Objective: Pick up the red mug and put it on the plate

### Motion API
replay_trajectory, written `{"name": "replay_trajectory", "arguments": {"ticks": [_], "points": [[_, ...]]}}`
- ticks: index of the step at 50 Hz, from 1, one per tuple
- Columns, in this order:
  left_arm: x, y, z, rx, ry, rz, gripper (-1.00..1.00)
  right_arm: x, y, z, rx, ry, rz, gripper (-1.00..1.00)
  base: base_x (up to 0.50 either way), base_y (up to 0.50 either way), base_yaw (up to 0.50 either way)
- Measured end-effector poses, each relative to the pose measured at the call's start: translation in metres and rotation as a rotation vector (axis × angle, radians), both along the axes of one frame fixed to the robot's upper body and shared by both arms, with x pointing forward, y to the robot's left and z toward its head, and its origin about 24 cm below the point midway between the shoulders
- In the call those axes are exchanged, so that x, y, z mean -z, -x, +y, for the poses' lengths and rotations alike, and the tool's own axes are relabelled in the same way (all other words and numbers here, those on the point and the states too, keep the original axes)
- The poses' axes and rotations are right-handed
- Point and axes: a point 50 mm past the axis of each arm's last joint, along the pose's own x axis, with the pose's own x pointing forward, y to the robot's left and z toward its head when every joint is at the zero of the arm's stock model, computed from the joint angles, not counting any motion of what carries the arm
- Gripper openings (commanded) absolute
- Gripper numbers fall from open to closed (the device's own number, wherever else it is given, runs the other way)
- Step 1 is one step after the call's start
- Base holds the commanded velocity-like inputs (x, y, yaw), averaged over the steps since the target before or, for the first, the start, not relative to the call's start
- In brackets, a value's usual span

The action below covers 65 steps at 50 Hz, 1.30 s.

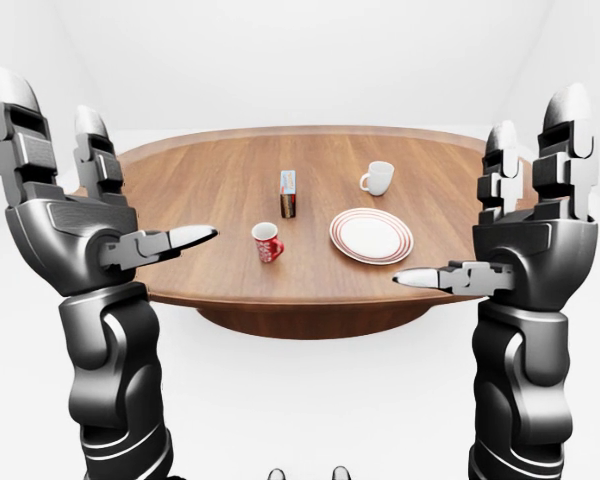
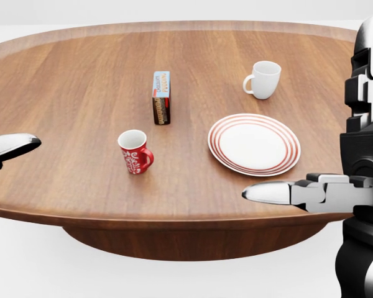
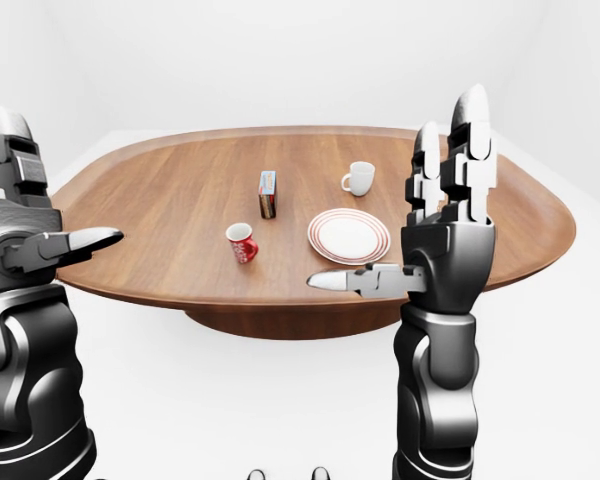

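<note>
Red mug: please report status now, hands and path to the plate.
Left hand and right hand open, raised, empty. Red mug upright on table, untouched. Plate bare, right of it. Nothing between them.

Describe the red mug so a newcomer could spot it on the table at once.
On the oval wooden table, look to the view's left of the red-ringed plate. The red mug stands below the small upright box; unlike the plain white mug, it is red with white patterning.
</note>
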Motion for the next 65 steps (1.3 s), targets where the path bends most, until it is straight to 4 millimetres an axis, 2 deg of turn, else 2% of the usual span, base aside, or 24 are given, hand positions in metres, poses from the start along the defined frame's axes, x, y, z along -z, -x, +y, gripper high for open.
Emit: {"name": "replay_trajectory", "arguments": {"ticks": [20,34,65], "points": [[-0.0010,0.0025,0.0007,0.000,0.002,-0.009,0.95,-0.0020,0.0037,0.0002,-0.006,0.003,-0.014,1.00,0.00,0.50,0.00],[-0.0003,0.0025,0.0018,0.000,0.003,-0.005,0.96,-0.0006,0.0033,-0.0001,0.005,0.006,-0.007,1.00,0.01,0.04,0.00],[0.0017,0.0010,0.0032,0.002,0.006,0.006,0.96,-0.0008,0.0050,-0.0001,-0.005,0.002,-0.010,1.00,0.50,0.00,0.00]]}}
